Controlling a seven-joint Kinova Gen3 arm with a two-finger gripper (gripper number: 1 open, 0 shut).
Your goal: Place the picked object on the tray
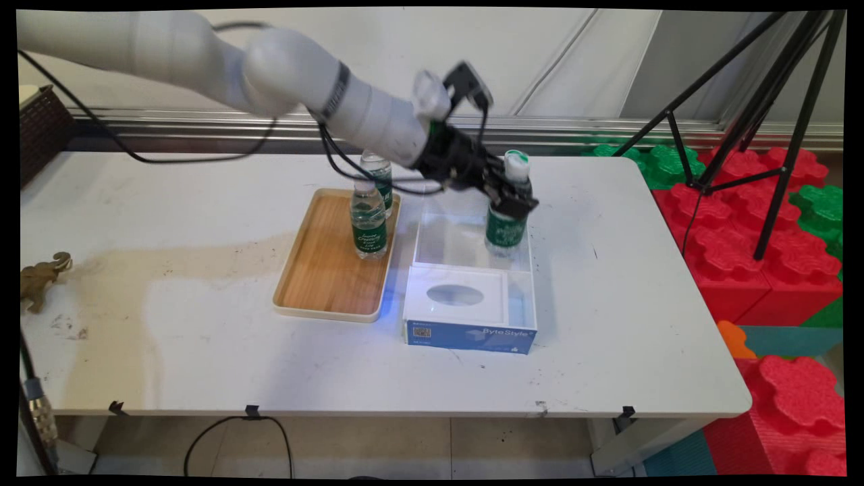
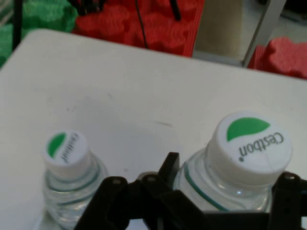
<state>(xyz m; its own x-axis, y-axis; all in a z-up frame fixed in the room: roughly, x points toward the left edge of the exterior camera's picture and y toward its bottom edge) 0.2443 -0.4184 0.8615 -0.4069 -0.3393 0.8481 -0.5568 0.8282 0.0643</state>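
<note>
- The gripper [image 1: 514,200] pinches an upright water bottle [image 1: 505,233] just below its cap, over the clear box [image 1: 466,233].
- Two more bottles [image 1: 368,226] stand on the wooden tray [image 1: 324,283], back toward the arm, untouched.

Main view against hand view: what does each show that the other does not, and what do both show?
Only the main view: the wooden tray with two bottles, the clear box, the elephant figure. Only the hand view: the word Cestbon on the cap. Both: the gripper shut on the held bottle, the white table, the red blocks.
</note>
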